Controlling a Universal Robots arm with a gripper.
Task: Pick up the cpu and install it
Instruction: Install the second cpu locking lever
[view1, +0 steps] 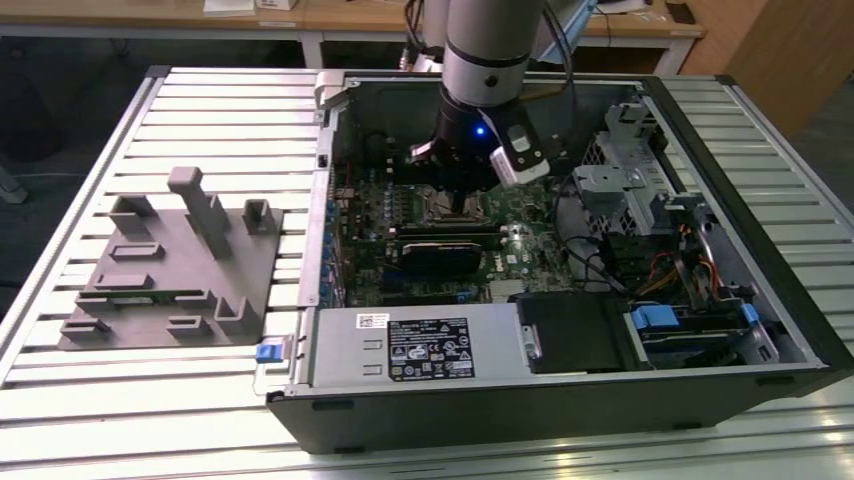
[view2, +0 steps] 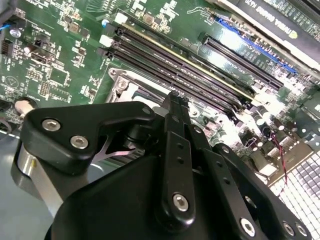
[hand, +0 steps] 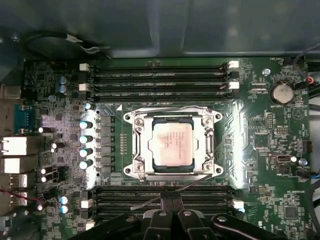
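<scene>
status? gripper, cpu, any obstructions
Gripper low over the motherboard, inside the case. Cpu lies in its socket, not held. Nothing on top of it.

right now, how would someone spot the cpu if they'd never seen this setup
Start at the open computer case lying on the slatted table, then find the green motherboard inside it. At its middle, between banks of black memory slots, a silver metal socket frame surrounds the cpu: the only flat, pale silver square there.
</scene>
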